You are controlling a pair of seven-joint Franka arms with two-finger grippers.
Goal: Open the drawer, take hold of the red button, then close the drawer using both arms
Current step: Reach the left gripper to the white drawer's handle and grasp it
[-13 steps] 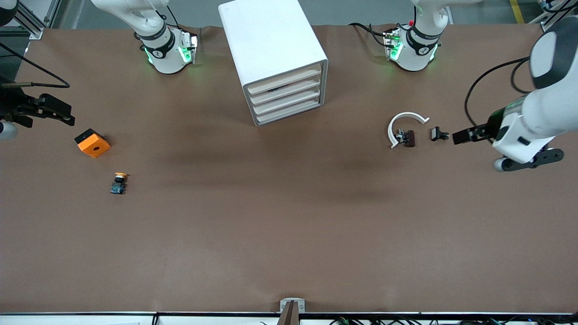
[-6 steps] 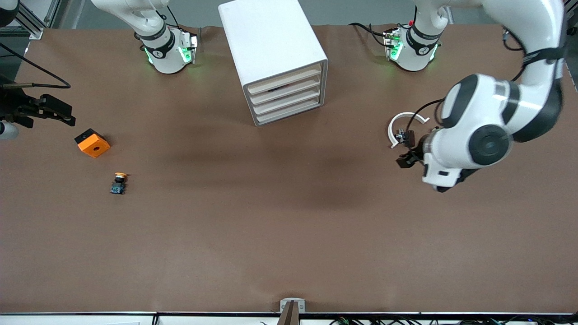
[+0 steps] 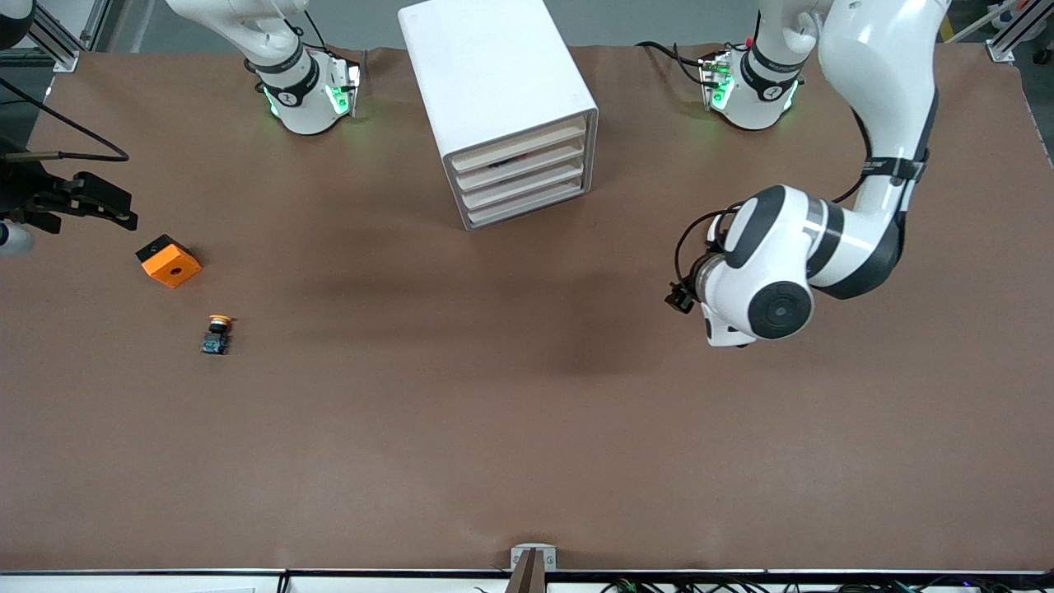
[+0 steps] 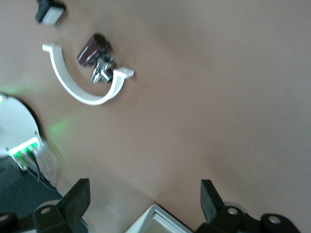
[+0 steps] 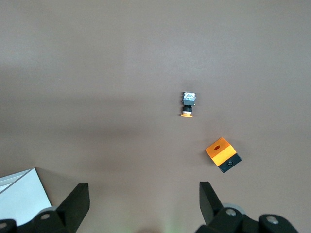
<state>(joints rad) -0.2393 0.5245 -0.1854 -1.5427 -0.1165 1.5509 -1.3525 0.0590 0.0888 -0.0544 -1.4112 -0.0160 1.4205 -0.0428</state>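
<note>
The left gripper (image 3: 679, 298) has swung in over the surface (image 3: 494, 412) toward the cabinet (image 3: 502, 107), jaws wide, empty. The right gripper (image 3: 99, 202) waits, wide, empty. The drawer (image 3: 519, 148) is shut, stiff, light; hook its front lip. No red button visible.

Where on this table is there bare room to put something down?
The widest bare patch runs from the cabinet front down to the camera-side edge, between the yellow button and the left gripper. It is more crowded beside the orange cube and around the white clip.
</note>
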